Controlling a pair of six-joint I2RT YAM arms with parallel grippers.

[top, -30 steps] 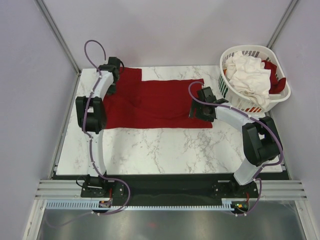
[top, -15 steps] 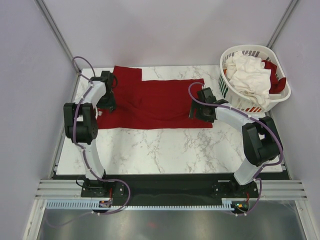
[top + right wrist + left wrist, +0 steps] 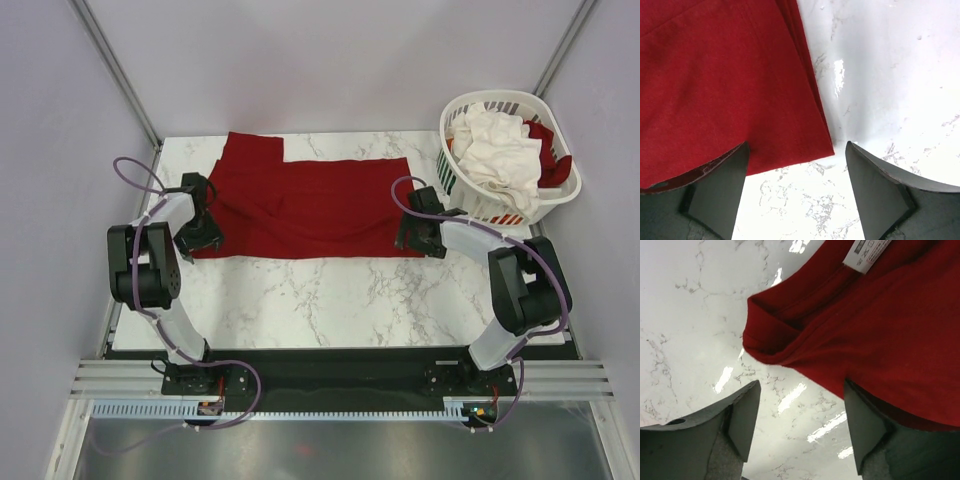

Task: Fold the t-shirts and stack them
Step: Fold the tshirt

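Left tool [image 3: 801, 410] and right tool [image 3: 796, 165], both spread, flank the red shirt's [image 3: 310, 205] near corners at 9 and 3 o'clock; pinching them to fold seems next.

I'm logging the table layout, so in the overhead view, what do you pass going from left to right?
left gripper, dark red t-shirt, right gripper, white basket with the white t-shirt in it

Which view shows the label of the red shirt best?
Left wrist: the white label is large, though cut off at the top. Top view: too small to see. Right wrist: only a shirt corner.
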